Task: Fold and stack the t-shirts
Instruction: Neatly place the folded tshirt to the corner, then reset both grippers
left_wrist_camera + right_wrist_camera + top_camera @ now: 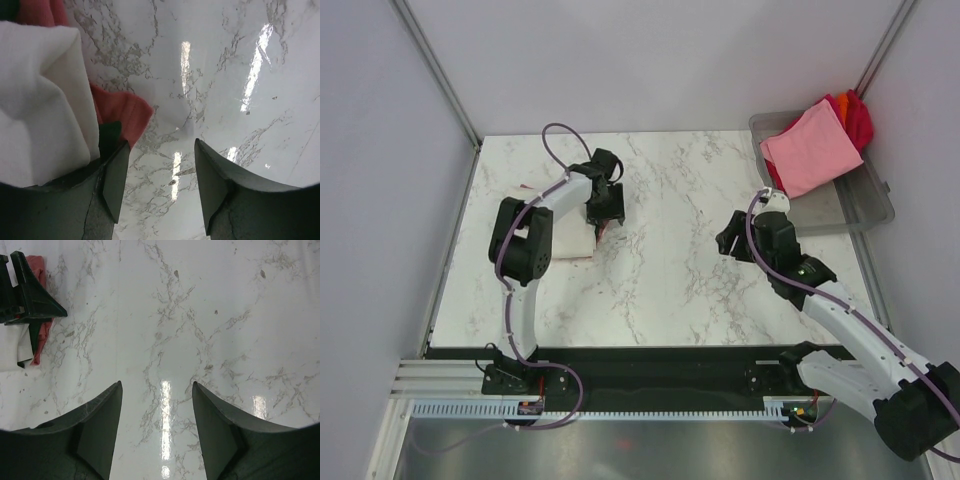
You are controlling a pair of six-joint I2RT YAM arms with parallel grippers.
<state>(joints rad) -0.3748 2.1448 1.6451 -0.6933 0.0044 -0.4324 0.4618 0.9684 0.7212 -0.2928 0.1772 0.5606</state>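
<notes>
A folded stack of t-shirts lies at the table's left: the cream-white one on top, a dusty brick-red one under it, and a sliver of the dark green one at the edge. In the left wrist view the white shirt fills the left side. My left gripper is open and empty at the stack's right edge, with its left finger touching the cloth. My right gripper is open and empty over bare marble right of centre. It sees the stack's red edge far off.
A clear plastic bin stands at the back right, holding a pink shirt and a red-orange one. Grey walls enclose the marble table. The left arm's gripper shows in the right wrist view.
</notes>
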